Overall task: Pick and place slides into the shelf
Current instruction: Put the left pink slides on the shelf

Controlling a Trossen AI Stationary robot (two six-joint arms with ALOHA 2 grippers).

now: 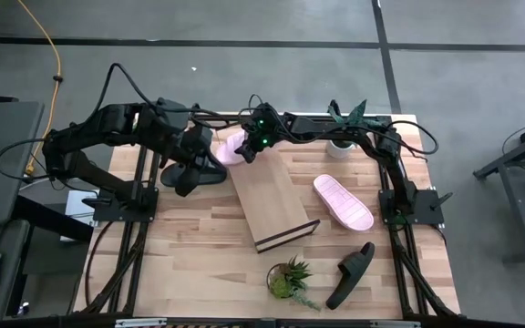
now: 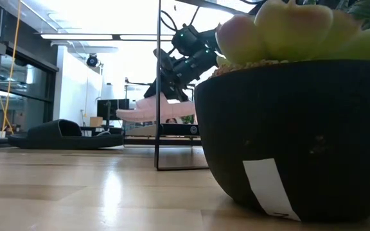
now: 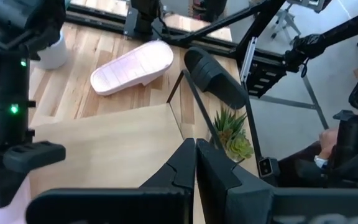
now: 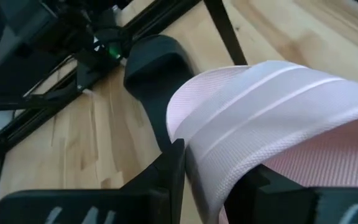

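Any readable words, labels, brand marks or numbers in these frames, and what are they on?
No text can be read in any view.
White label on the dark plant pot: shows blank, no lettering visible.
Pale pink slide held in the right claw: ribbed strap only, no brand mark.
Black slide and shelf: no marks visible.

A grey concrete floor (image 1: 244, 23) crossed by dark seam lines surrounds the butcher-block wooden tabletop (image 1: 199, 255), a yellow cable (image 1: 56, 68) trails across it at the left, and beyond the table bright ceiling light strips (image 2: 82, 36) hang over dark-framed glass partitions (image 2: 18, 83).
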